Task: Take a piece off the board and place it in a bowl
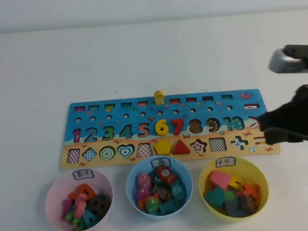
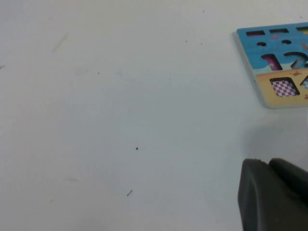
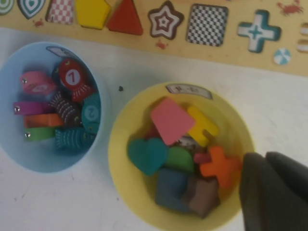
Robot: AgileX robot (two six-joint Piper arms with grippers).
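Three bowls lining the near edge of the worktop, blue bowl (image 1: pixel 159 184) in the middle.

Well clear of the yellow bowl (image 1: pixel 233 188) or the board (image 1: pixel 91 116), with the right hand (image 1: pixel 290 125) hanging well up over the board's right end; spread of its fingers impossible to tell. Standing upright in a far-row slot, well away to that hand's left: the piece (image 1: pixel 159 97). Left hand (image 2: pixel 274 197) waiting off the board's left end, spread equally unclear.

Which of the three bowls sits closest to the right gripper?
The yellow bowl, rightmost in the row, below the right gripper. The blue bowl and pink bowl lie farther left.
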